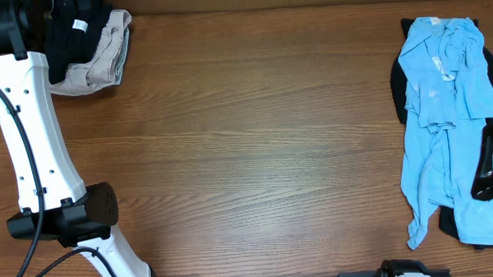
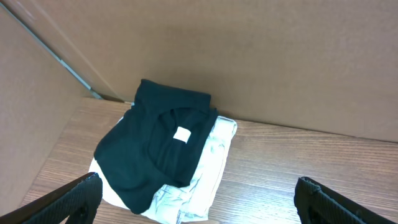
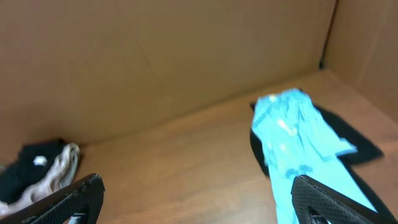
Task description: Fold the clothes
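A folded black garment (image 2: 163, 146) with a small white label (image 2: 182, 134) lies on a folded beige one (image 2: 208, 171) in the table's far left corner. My left gripper (image 2: 199, 186) hovers just in front of this stack, open wide and holding nothing. A crumpled light blue shirt (image 1: 439, 115) lies stretched along the right side, on top of another black garment (image 1: 397, 88). My right gripper (image 3: 198, 183) is open and empty, its right finger over the blue shirt (image 3: 298, 134); from overhead it shows as a dark shape (image 1: 492, 167) at the right edge.
Cardboard walls (image 2: 249, 56) close off the back and both sides of the wooden table (image 1: 255, 146). The white left arm (image 1: 33, 146) runs up the left edge, from the front to the far corner.
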Motion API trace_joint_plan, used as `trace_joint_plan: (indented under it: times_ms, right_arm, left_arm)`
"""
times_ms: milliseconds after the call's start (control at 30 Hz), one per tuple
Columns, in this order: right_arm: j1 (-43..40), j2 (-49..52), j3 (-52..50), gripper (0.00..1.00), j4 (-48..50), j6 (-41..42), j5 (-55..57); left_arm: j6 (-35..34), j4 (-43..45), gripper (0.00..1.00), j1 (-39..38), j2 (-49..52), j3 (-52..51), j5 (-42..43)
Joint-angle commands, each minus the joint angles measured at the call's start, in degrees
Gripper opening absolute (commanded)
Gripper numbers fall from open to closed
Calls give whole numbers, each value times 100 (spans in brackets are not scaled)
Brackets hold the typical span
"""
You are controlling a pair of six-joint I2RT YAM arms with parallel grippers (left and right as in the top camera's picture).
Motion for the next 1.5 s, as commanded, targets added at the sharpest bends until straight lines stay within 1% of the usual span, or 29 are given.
trace_joint_plan:
  times_ms: [0, 67, 133, 167, 267, 367, 500, 567, 667, 733, 867, 933, 1100, 1133, 1300, 1367, 1467]
  right_arm:
    - [-33, 55, -79, 100, -166, 2, 59]
    - [-35, 61, -275, 100, -33, 48, 44]
    - [-39, 59, -640, 100, 503, 44, -42]
    - [-39, 44, -1038, 100, 1110, 44, -92]
    - [-22, -24, -1897, 100, 2277, 42, -376]
    - [90, -271, -3021, 100, 3668, 46, -673]
    - [422, -984, -4909, 100, 5742, 28, -688]
    - [468, -1401, -5768, 100, 6524, 17, -693]
    - [466, -2197, -7132, 100, 7431, 17, -695]
    - [466, -2680, -7858, 100, 7742, 15, -693]
    - [472, -3628, -9186, 100, 8013, -44, -643]
    - [514, -4159, -10000, 100, 8330, -302, -649]
    - [538, -4747, -11162, 100, 9014, -487, -645]
    - [560, -4898, -11501, 100, 9254, -643, -647]
    - [634, -5193, -12225, 100, 9866, -1333, -647]
    - [632, -5311, -12437, 100, 9969, -1502, -645]
    - [634, -5490, -12657, 100, 9976, -1523, -586]
  left_arm:
    - [-55, 9, 100, -26, 13, -20, 28]
    - [-55, 9, 100, -26, 13, -20, 28]
    - [-55, 9, 100, -26, 15, -20, 28]
    - [-55, 9, 100, -26, 13, -20, 28]
    - [-55, 9, 100, -26, 15, -20, 28]
    - [-55, 9, 100, -26, 15, -20, 28]
    - [-55, 9, 100, -26, 15, -20, 28]
    - [-55, 9, 100, -26, 15, -20, 28]
    - [-55, 9, 100, -26, 15, -20, 28]
    - [-55, 9, 100, -26, 15, -20, 28]
    - [-55, 9, 100, -26, 15, -20, 28]
    - [-55, 9, 100, -26, 15, -20, 28]
    - [-55, 9, 100, -26, 15, -20, 28]
    - [-55, 9, 100, -26, 15, -20, 28]
    - [-55, 9, 100, -26, 15, -20, 28]
    - [-55, 9, 100, -26, 15, -20, 28]
    - [-55, 9, 100, -26, 15, -20, 28]
